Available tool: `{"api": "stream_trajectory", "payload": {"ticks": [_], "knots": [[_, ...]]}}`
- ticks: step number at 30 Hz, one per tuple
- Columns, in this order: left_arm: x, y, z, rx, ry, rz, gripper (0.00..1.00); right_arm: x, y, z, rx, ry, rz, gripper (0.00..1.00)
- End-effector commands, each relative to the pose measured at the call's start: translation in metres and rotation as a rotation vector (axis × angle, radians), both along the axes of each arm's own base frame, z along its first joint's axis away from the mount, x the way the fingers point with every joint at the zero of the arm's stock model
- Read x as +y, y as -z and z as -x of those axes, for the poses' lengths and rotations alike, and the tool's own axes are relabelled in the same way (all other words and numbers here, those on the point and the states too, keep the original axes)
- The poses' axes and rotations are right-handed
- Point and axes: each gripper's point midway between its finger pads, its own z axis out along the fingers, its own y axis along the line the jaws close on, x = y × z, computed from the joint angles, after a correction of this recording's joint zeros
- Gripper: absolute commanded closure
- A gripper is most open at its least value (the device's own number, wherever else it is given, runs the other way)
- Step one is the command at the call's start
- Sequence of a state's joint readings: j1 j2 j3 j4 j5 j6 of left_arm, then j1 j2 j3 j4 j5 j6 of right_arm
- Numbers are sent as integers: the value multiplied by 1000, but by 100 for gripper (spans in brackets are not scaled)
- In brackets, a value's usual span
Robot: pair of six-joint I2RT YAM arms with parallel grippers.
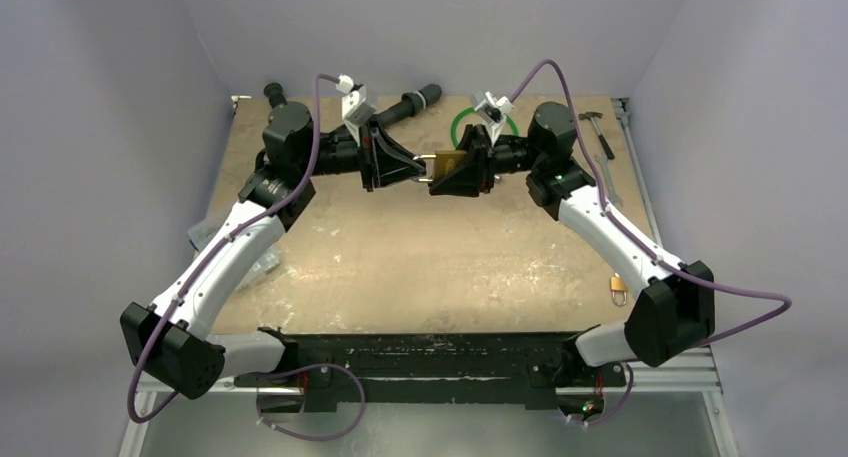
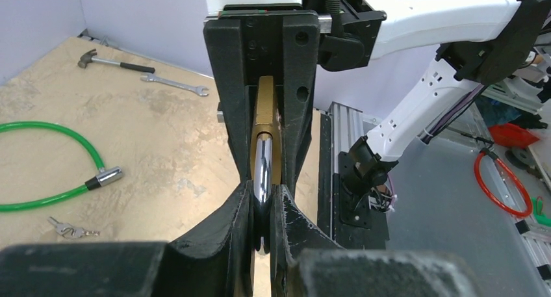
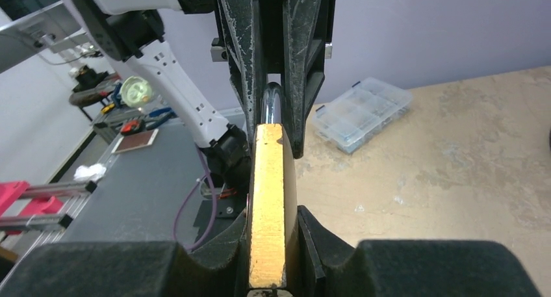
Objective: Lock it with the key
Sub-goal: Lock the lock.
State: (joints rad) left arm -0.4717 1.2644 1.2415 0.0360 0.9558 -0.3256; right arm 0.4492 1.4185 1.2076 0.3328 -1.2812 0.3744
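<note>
Aloft, the lock is shared — left gripper pinches its shackle, right gripper clamps its body.

Soft, even light comes from overhead; the table under the lock carries only faint shadows. A bright streak of glare runs down the lock's chrome shackle. Nearest each lens, in front of the lock, my left pincer and right pincer blur.
</note>
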Motion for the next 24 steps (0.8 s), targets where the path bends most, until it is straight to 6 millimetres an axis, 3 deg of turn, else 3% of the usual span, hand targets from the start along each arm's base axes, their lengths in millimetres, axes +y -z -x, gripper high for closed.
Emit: {"api": "stream_trajectory", "payload": {"ticks": [1, 8, 13, 15, 18, 19, 21, 24], "knots": [[-12, 29, -14, 85, 38, -36, 100, 25, -36, 26, -107, 24, -100, 100], [10, 4, -52, 23, -166, 14, 100, 16, -33, 1, -78, 154, -116, 100], [27, -8, -85, 29, -413, 61, 100, 13, -38, -9, -41, 235, -154, 100], [29, -15, -89, 30, -438, 92, 100, 13, -37, -10, -31, 248, -164, 100], [22, -27, -79, -18, -357, 120, 100, 14, -32, -7, -19, 221, -155, 100], [20, -29, -75, -56, -325, 117, 100, 14, -31, -5, -20, 207, -150, 89], [18, -32, -66, -105, -276, 110, 100, 11, -28, -3, -19, 196, -136, 55], [18, -34, -57, -149, -232, 86, 100, 4, -22, -5, -16, 209, -108, 32]]}}
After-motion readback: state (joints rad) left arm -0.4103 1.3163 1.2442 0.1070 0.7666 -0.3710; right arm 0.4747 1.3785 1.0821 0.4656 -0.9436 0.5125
